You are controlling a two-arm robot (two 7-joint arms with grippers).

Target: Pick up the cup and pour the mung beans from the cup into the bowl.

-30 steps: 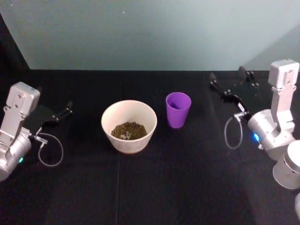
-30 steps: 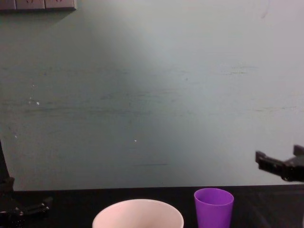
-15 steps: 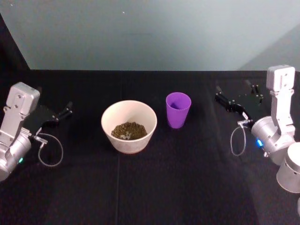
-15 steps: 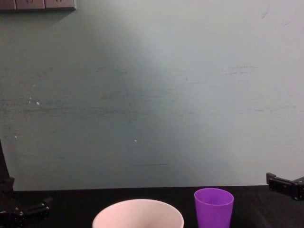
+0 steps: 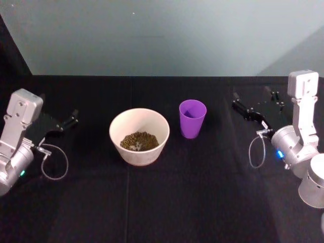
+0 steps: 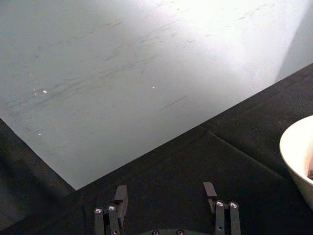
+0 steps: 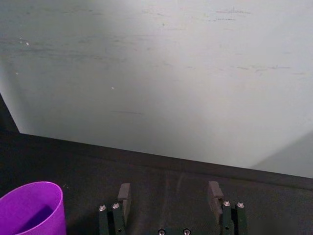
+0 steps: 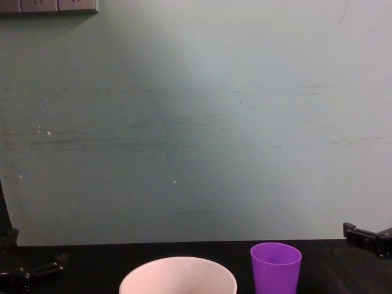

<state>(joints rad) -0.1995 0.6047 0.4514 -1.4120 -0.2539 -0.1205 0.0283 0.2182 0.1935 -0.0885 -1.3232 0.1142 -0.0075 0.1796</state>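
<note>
Cup (image 5: 192,118) stands upright beside the bean-filled bowl (image 5: 139,135), apart from the right gripper (image 5: 253,104), jaws open; left gripper (image 5: 65,123) parked, jaws open.

Bare robot test bench, lab-like.
Black cloth-covered table (image 5: 162,202) against a plain pale green wall (image 8: 196,122), scuffed, with a strip of wall sockets (image 8: 49,6) high at one corner.

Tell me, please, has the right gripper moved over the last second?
Yes. The right gripper has dropped and pulled back rightward, away from the cup, which stayed put.
</note>
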